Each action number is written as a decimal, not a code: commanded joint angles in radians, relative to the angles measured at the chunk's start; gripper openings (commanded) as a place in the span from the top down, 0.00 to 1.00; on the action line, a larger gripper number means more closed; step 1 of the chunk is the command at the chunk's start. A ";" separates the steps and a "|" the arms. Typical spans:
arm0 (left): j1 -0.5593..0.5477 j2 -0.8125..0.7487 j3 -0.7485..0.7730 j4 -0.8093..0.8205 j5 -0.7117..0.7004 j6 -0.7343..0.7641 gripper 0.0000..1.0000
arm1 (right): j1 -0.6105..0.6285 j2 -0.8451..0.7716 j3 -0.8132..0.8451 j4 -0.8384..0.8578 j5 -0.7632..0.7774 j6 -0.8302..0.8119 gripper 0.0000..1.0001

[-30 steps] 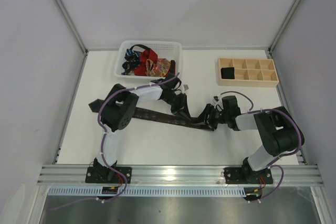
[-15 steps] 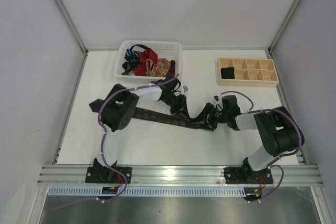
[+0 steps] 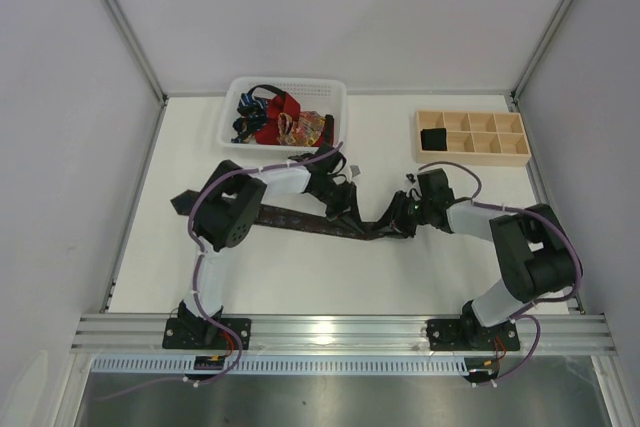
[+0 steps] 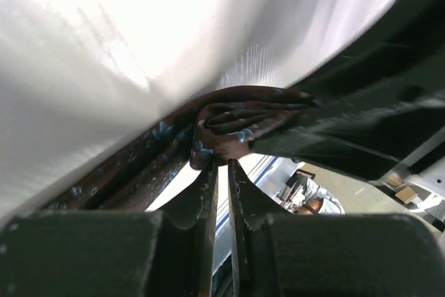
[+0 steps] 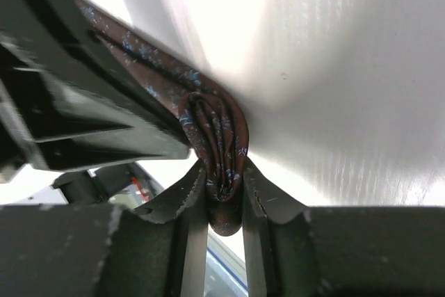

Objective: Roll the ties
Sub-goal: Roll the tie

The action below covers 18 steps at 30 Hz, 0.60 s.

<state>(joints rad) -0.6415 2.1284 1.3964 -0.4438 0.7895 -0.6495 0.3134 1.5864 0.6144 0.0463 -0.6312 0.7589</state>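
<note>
Two grips, one tie point(image 3: 290, 217): my R fingers point(image 5: 189, 196) pinch its rolled end, my L fingers point(image 4: 203, 203) nip the strip just beside. Long axis runs leftward (L arm's side) across the counter point(image 3: 300, 277).

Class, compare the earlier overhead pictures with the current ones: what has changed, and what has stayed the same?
The right pincer closed on the rolled end of the tie and edged slightly away from the table's near edge, carrying that end with it. The left pincer kept pinching the tie. The basket and tray stayed put.
</note>
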 commanded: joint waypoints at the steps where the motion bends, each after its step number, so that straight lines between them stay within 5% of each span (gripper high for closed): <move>1: -0.032 0.027 0.038 0.028 0.020 -0.024 0.84 | 0.006 -0.074 0.091 -0.216 0.074 -0.105 0.75; 9: -0.101 0.106 0.162 0.036 0.033 -0.076 0.83 | 0.006 -0.101 0.221 -0.545 0.100 -0.268 0.77; 18: -0.158 0.139 0.205 0.105 0.057 -0.144 0.83 | 0.007 -0.164 0.262 -0.779 0.200 -0.244 0.78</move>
<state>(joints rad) -0.7841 2.2604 1.5593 -0.4255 0.8364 -0.7403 0.3096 1.4647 0.8337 -0.5999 -0.4301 0.5037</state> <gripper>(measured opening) 0.171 0.239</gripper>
